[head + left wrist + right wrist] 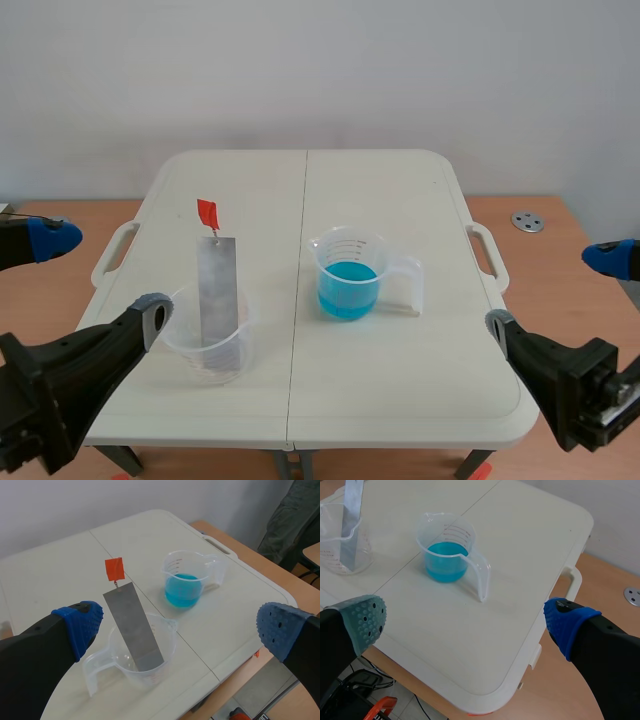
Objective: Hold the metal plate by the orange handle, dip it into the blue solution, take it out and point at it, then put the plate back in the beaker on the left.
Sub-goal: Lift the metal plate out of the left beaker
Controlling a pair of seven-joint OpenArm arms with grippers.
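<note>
A grey metal plate point(218, 290) with an orange handle point(207, 213) on top leans inside an empty clear beaker point(212, 352) on the table's left half. A second clear beaker point(350, 275), holding blue solution, stands right of the middle seam. My left gripper point(100, 277) is open near the table's left edge, short of the plate. In the left wrist view the plate point(132, 625) and its handle point(114, 569) stand ahead, between the fingers of the left gripper point(179, 627). My right gripper point(465, 621) is open near the front right corner, with the blue beaker point(445, 547) ahead.
The white folding table point(400, 180) has carry handles on both sides and stands on a wooden surface. A small metal disc point(527, 221) lies on the wood beyond the right edge. Dark cloth point(295, 515) hangs past the table's far side in the left wrist view.
</note>
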